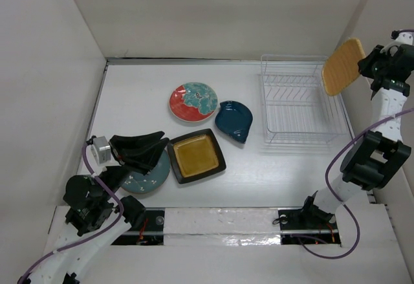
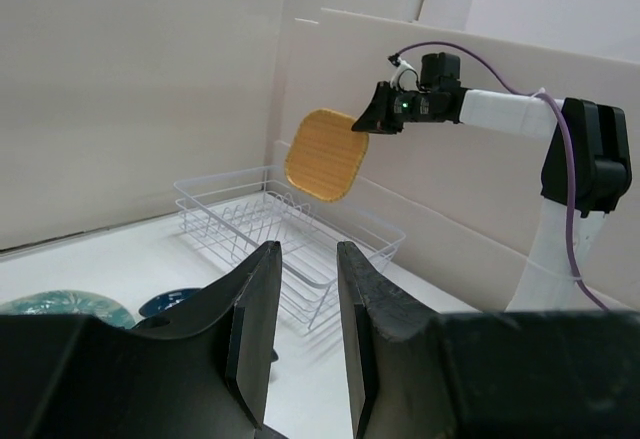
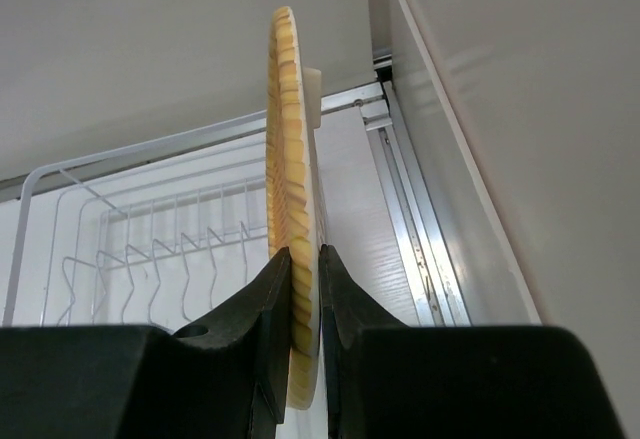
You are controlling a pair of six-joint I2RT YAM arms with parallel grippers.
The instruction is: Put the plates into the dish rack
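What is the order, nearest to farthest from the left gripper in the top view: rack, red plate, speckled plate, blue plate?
1. Speckled plate, directly beneath the left gripper.
2. Red plate, toward the back of the table.
3. Blue plate, farther right.
4. Rack, far right.

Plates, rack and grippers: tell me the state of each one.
right gripper: shut on orange-yellow plate.
left gripper: open, empty.
orange-yellow plate: on edge, raised above dish rack.
dish rack: empty.
red plate: flat on table.
blue leaf plate: flat on table.
black square plate: flat on table.
grey-teal plate: flat, partly under left gripper.
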